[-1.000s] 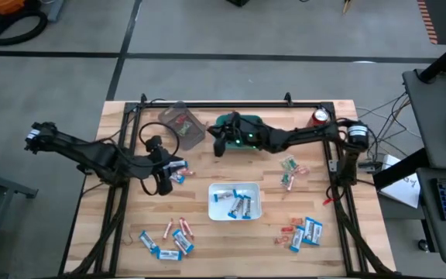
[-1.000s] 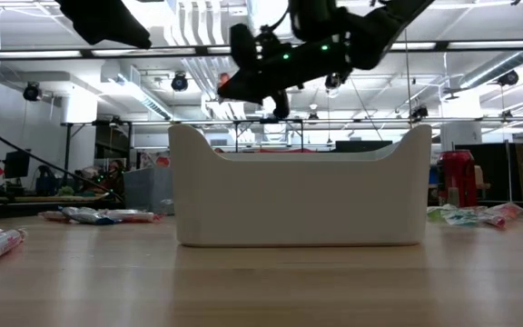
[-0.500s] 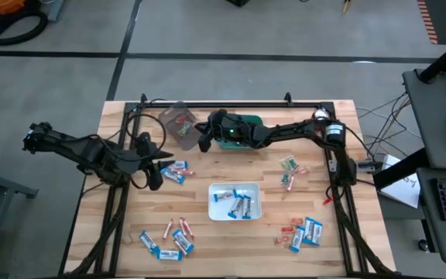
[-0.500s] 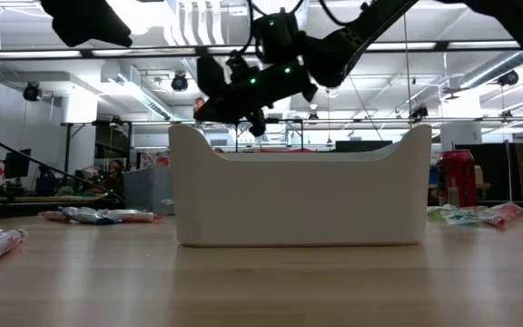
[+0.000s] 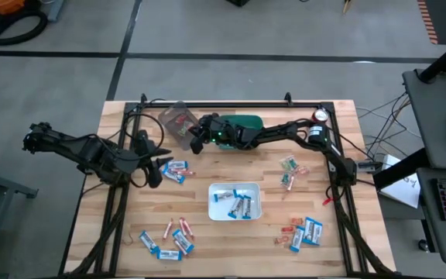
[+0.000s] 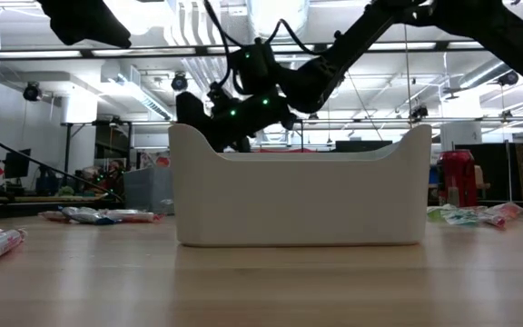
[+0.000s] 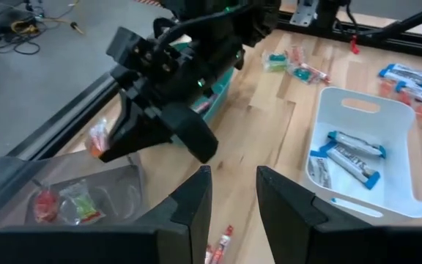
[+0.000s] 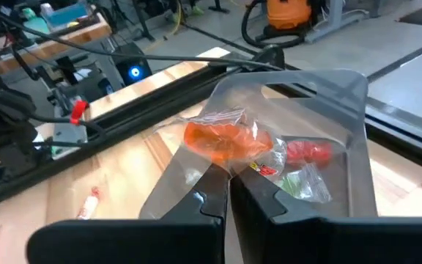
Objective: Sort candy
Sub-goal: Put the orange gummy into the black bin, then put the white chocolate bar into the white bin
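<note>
Left gripper [image 5: 155, 172] waits near the tabletop's left edge, jaws part-open and empty. Right gripper [image 8: 229, 172], jaws shut on an orange-wrapped candy [image 8: 226, 141], hangs over the clear tray [image 5: 178, 122] at the far edge — an early release risks dropping it outside.

Grey concrete floor [image 5: 231, 27] surrounds the table; ceiling lights [image 6: 180, 82] overhead.

No legible text, labels, brands or numbers anywhere. Print on the blue-and-white candy packets [image 5: 310, 230] and on the red can [image 6: 458, 178] at the worktop's far right is too small to read.
</note>
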Action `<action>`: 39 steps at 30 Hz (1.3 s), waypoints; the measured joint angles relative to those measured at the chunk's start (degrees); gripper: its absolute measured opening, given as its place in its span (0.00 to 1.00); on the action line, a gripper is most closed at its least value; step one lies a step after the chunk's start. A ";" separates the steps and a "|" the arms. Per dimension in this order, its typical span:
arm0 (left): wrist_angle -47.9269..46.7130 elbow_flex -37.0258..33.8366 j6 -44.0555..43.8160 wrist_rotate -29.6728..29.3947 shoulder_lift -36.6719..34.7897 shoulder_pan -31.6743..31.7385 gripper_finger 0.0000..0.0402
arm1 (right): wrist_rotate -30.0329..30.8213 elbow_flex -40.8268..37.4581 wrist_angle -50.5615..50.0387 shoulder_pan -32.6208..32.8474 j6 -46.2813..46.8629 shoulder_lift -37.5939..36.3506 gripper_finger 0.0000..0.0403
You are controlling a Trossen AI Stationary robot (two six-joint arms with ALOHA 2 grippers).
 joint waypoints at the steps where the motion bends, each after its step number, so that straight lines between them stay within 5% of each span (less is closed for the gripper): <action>1: -0.12 0.00 0.00 -0.20 0.02 0.00 0.23 | 0.00 0.02 -0.18 0.00 0.02 0.06 0.03; 22: 0.02 -4.15 -2.07 -0.57 0.07 0.01 0.23 | -0.52 1.83 -8.12 -0.37 1.94 0.04 0.38; 31: 0.06 -4.50 -2.39 -0.57 0.07 0.00 0.23 | -0.63 7.01 -21.92 -0.59 1.57 0.04 0.45; 39: -0.47 -5.11 -4.01 3.41 0.07 0.02 0.23 | -2.51 8.59 -24.12 -0.23 -2.39 -1.81 0.45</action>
